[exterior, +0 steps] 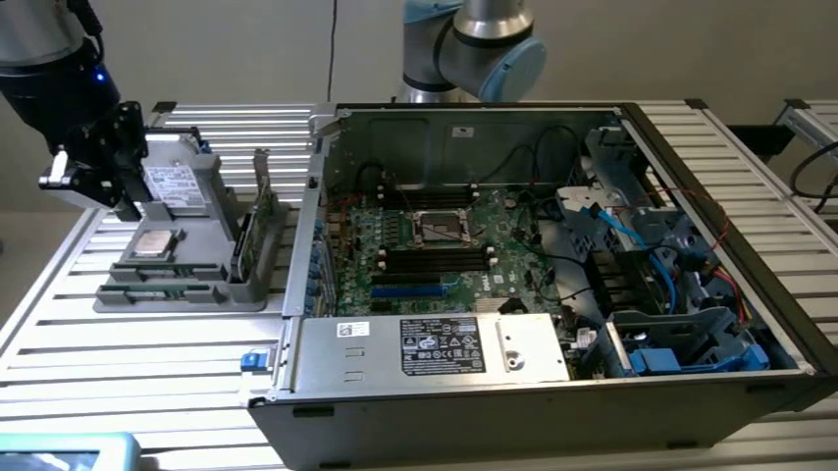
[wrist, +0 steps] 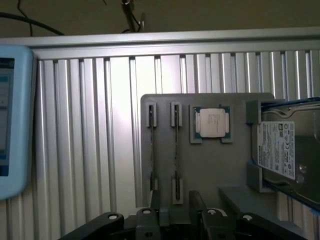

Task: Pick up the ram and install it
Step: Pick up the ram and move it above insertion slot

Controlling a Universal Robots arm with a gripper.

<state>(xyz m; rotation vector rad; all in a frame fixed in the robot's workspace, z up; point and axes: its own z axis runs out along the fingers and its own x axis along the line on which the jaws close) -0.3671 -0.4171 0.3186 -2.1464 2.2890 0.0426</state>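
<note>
Two ram sticks stand on edge in slots of the grey holder tray (wrist: 225, 170); in the wrist view they appear as thin dark lines, one (wrist: 176, 147) in line with my gripper (wrist: 172, 212), the other (wrist: 151, 147) beside it. In the exterior view the ram (exterior: 164, 290) lies along the tray's near end. My gripper (exterior: 121, 201) hangs above the tray's far left side, open, with nothing between its fingers (wrist: 155, 205). The open computer case (exterior: 392, 348) holds the motherboard (exterior: 445, 245) with its long black memory slots (exterior: 439, 258).
On the tray sit a processor (wrist: 211, 123) and a hard drive (wrist: 285, 150), and a larger green card (exterior: 262, 226) stands upright by its side. A light blue tablet (wrist: 12, 120) lies on the slatted aluminium table (exterior: 131, 353). The case wall (exterior: 314, 196) rises right beside the tray.
</note>
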